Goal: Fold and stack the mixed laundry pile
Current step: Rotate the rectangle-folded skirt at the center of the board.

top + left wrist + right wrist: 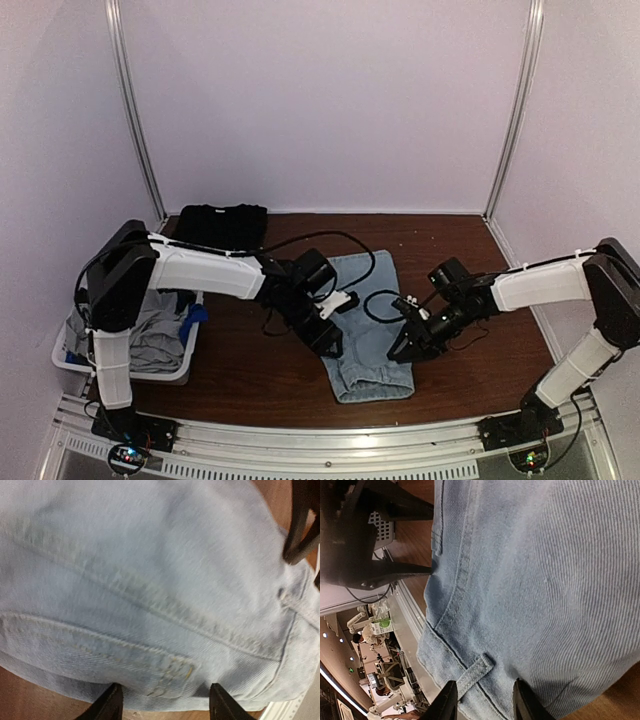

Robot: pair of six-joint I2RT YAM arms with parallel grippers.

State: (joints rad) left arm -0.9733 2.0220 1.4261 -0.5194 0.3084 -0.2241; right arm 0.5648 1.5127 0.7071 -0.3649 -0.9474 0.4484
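Observation:
A light-blue denim piece (372,365) lies flat on the brown table, its waistband toward the near edge. My left gripper (328,345) is at its left edge. In the left wrist view the jaws (165,707) stand wide apart, open, over a pocket of the denim (150,570). My right gripper (400,352) is at the denim's right edge. Its open fingers (485,702) straddle the waistband and a belt loop (475,672) of the denim (545,580), which is not bunched between them. A folded black shirt (222,225) lies at the back left.
A white slatted basket (130,372) stands at the near left, holding a grey garment (160,335) and a bright-blue item (193,318). Black cables (375,300) trail over the denim. A metal rail (330,440) runs along the near table edge.

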